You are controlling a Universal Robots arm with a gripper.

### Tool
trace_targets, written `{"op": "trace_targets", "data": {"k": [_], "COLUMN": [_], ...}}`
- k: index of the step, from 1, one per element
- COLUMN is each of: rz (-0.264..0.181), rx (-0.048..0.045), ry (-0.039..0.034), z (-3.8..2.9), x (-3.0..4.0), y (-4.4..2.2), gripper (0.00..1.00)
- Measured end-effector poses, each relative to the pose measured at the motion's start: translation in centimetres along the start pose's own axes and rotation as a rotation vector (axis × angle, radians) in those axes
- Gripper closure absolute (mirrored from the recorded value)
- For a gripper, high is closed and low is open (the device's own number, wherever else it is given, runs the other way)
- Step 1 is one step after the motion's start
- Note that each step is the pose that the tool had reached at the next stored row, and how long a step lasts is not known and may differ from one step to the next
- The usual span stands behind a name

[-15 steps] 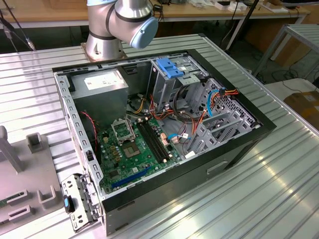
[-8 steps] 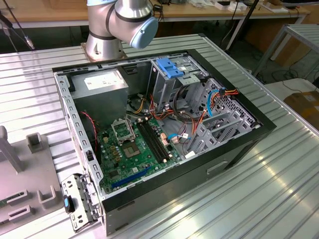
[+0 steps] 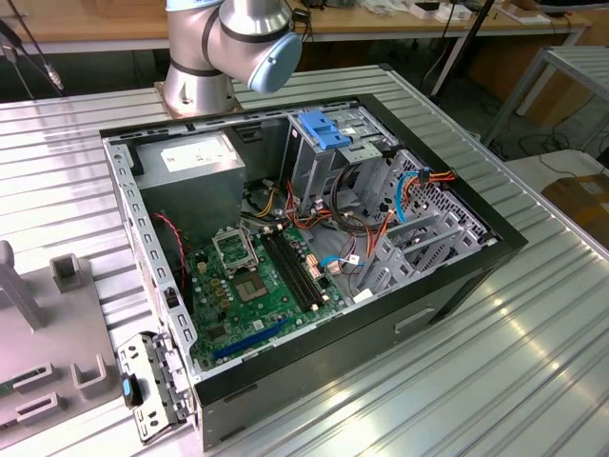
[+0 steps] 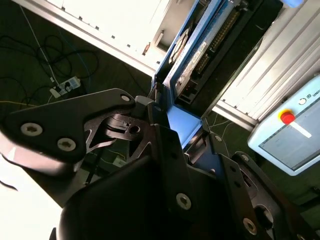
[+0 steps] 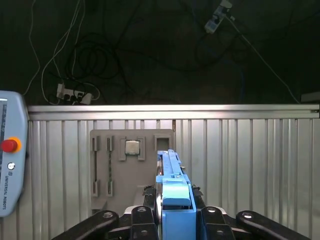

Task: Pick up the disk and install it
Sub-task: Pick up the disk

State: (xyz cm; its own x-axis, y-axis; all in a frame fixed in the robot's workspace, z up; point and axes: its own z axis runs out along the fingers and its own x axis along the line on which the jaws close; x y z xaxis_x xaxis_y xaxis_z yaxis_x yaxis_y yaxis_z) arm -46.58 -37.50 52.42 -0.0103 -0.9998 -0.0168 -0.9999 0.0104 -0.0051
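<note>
Fingers [image 5: 149, 207] pinch the disk [image 5: 174, 200] edge-on, its long axis pointing straight out from them.

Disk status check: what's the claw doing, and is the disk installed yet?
Claw shut on the disk, gripping its blue frame. Disk not yet in the open computer case. No obstruction seen at the drive cage.

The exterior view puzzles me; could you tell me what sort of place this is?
Likely a robotics lab or workshop: an open computer case sits on a ribbed metal table by the robot arm's base, wooden benches stand behind, and the jaws of the gripper clamp the disk.
</note>
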Motion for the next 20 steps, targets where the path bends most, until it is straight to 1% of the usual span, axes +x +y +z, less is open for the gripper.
{"op": "trace_targets", "data": {"k": [3,9,13,17,18,20], "rz": [0.0,0.0,0.0,0.0,0.0,0.0], "rx": [-0.0003,-0.0003,-0.0003,-0.0004,-0.0004,-0.0003], "ry": [0.0,0.0,0.0,-0.0001,0.0,-0.0001], "z": [-0.77,-0.8,-0.79,-0.78,-0.78,-0.77], "x": [-0.01,-0.01,-0.02,-0.03,-0.03,-0.04], "y": [0.0,-0.08,-0.59,-1.57,-1.67,-2.08], "gripper": [0.63,0.63,0.63,0.63,0.63,0.63]}}
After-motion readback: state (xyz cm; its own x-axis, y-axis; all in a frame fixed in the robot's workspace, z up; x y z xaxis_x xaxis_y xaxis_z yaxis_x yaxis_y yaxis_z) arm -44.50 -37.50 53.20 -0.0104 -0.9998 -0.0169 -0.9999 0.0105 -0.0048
